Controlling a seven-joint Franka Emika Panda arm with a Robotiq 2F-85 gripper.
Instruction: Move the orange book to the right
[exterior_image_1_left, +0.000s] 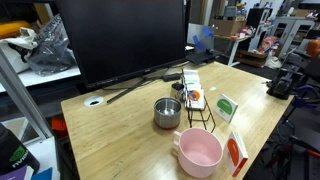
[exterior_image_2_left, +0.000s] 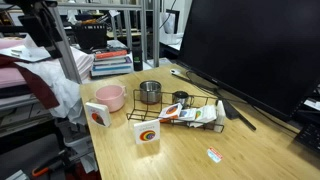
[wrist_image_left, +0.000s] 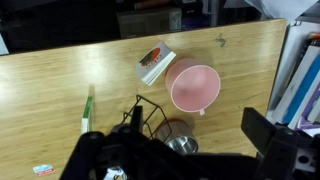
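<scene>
Tool (wrist_image_left: 185, 158) spread, empty; orange book (wrist_image_left: 155, 64) well apart from it, beside pink bowl (wrist_image_left: 195, 87).

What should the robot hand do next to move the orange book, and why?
Probably travel over the orange book beside the pink bowl: the gripper looks open and empty, hanging high up to the side of the wire rack, away from the book.

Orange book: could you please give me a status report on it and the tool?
Tool open, holding nothing, high up to the side of the wire rack. Orange book standing beside the pink bowl, not gripped. Bowl crowds one side.
</scene>
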